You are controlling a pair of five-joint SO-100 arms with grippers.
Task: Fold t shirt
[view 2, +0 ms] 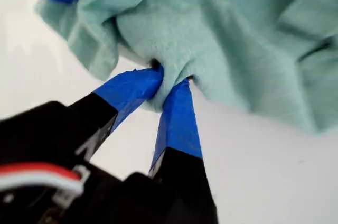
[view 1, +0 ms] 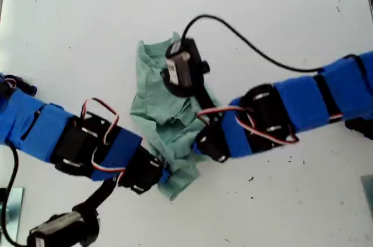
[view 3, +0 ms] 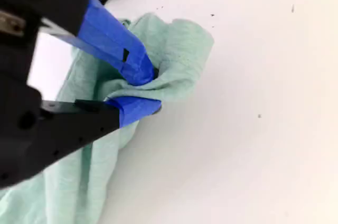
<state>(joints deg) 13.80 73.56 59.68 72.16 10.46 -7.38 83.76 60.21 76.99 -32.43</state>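
The pale green t shirt [view 1: 156, 107] is crumpled and partly lifted off the white table [view 1: 87, 25], between the two blue-taped arms. My first gripper [view 1: 166, 176], on the arm coming from the exterior view's left, is shut on a bunched fold at the t shirt's lower end. In the first wrist view that gripper [view 2: 169, 78] pinches the t shirt [view 2: 237, 34] between its blue fingertips. My second gripper [view 1: 197, 147], on the arm from the exterior view's right, is shut on a fold at the t shirt's edge. The second wrist view shows it [view 3: 153, 89] holding the t shirt [view 3: 79, 171].
The second arm's wrist camera [view 1: 183, 67] hangs over the upper part of the t shirt, and its black cable [view 1: 250, 43] trails to the exterior view's right. A metal plate [view 1: 10, 209] sits at the exterior view's lower left edge. Bare white table [view 3: 264, 155] surrounds the t shirt.
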